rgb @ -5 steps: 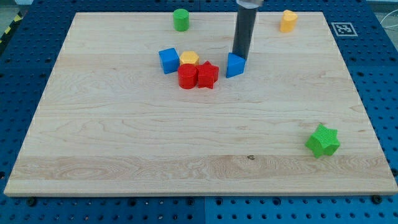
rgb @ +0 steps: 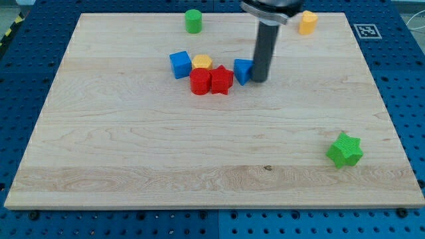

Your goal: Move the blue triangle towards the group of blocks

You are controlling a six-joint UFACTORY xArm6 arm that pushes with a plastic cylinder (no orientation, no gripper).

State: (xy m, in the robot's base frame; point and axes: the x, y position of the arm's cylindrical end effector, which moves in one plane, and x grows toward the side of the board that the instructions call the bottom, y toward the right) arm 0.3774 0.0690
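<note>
The arm ends in a plain dark rod with no jaws, so it has hold of nothing; it can only push. My tip point(rgb: 259, 80) rests on the wooden board point(rgb: 133, 166) in its upper half, a little towards the view's right of centre, pressed against the right-hand side of the blue triangle point(rgb: 243, 71).

The blue triangle sits just beside the group of blocks, close to the red star-like block point(rgb: 221, 80) on its left; whether the two touch cannot be told. The group holds four pieces: that red block, a red cylinder point(rgb: 200, 81) touching it on the left, a yellow block point(rgb: 202, 62) tucked behind the two reds, and a blue cube point(rgb: 180, 64) at the group's left end.

Away from the group, a green cylinder point(rgb: 193, 20) stands near the board's top edge, left of the rod. A yellow block point(rgb: 307, 22) sits near the top right corner. A green star point(rgb: 344, 150) lies well apart, towards the bottom right corner.
</note>
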